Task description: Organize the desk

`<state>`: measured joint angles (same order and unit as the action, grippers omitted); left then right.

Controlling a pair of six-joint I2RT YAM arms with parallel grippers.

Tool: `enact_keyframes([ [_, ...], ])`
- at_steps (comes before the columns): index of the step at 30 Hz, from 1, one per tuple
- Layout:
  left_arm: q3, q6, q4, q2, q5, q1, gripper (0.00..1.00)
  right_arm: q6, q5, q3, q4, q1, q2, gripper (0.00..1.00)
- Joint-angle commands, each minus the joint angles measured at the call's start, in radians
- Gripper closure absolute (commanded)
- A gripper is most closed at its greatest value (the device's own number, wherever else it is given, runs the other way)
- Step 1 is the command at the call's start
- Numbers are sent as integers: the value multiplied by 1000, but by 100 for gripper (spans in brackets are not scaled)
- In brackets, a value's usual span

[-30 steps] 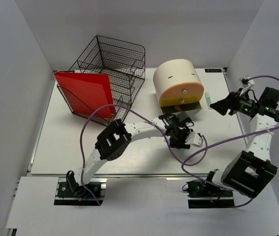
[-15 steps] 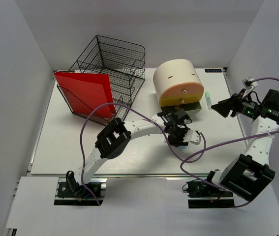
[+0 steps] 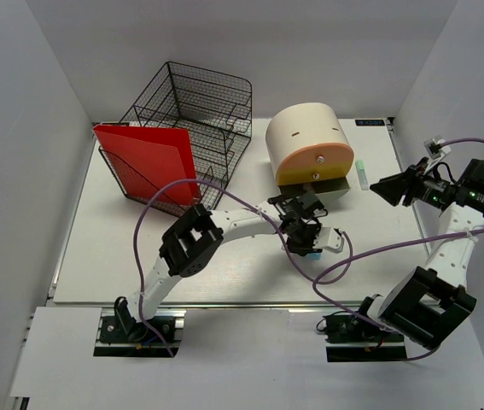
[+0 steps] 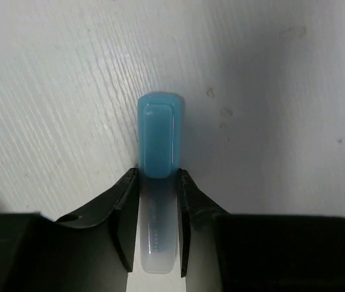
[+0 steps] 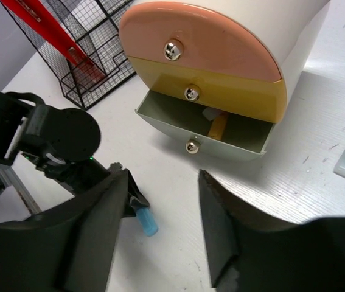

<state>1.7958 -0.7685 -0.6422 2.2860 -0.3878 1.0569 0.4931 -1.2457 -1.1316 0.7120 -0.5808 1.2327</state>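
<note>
The left pincer (image 4: 158, 179) is clamping the blue-capped marker (image 4: 159, 128) on the worktop (image 4: 56, 91), likely for stowing in the open drawer (image 5: 160, 125).

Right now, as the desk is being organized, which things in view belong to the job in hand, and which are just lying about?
In hand: left gripper, shut on the blue-capped pen; desk; drawer unit with its bottom drawer open.
Lying about: wire mesh tray; red folder; pale green pen beside the drawer unit.
</note>
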Motion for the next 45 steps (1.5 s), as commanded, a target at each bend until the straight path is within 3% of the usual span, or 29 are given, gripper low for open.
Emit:
enact_keyframes([
  [1, -84, 46, 51, -74, 64, -1, 97, 45, -37, -43, 38, -14, -22, 47],
  [5, -104, 103, 140, -177, 166, -1, 100, 84, -5, -45, 44, -17, -25, 100],
  [12, -93, 138, 295, -234, 432, -1, 100, 111, 54, -27, 32, -16, -35, 100],
  [18, -61, 149, 427, -237, 552, -1, 100, 117, 55, -33, 37, -17, -16, 100],
  [25, 94, 100, 443, -123, 647, -11, 99, 125, 43, -42, 52, -17, -4, 100],
  [32, 162, 69, 431, -48, 653, -29, 97, 151, 58, -36, 63, -17, -7, 100],
  [45, -9, 46, 549, -97, 644, -58, 94, 163, 43, -30, 72, -21, -7, 100],
])
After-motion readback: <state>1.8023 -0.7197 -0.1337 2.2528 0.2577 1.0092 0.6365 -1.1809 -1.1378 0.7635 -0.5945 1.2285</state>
